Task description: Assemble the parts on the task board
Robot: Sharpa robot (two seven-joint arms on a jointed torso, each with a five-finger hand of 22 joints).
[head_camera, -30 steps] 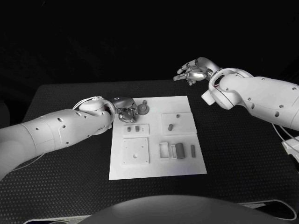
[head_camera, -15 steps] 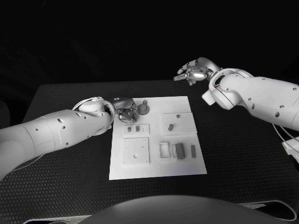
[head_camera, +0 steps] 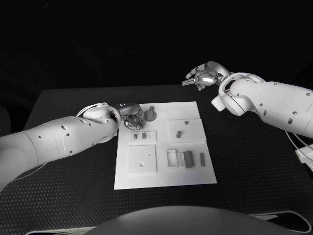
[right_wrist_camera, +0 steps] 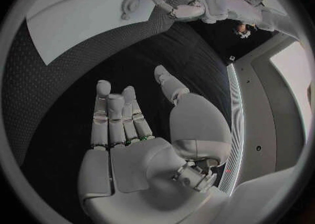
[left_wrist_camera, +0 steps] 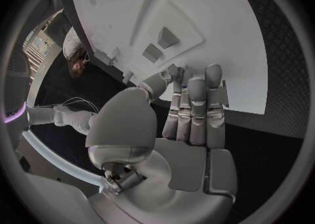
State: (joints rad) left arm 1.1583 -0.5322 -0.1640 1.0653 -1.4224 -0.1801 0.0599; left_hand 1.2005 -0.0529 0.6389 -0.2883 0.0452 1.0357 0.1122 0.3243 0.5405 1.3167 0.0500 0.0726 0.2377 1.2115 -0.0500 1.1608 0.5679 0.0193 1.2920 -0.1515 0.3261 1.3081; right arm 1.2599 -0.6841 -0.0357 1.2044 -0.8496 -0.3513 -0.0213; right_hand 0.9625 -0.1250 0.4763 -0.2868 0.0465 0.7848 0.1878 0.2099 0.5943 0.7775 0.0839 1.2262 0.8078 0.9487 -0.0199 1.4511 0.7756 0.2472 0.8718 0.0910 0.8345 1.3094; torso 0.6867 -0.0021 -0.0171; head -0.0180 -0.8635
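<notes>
Left hand at the task board edge, grip unclear (fingers mostly straight); right hand raised, open, empty.

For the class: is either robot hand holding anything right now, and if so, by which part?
Nothing is held. The right hand is raised beyond the table, fingers apart; the left hand is at the task board edge, empty.

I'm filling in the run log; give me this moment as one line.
left hand: nearly closed, at board's far left edge by round part | right hand: open, raised beyond board | parts: on board
</notes>
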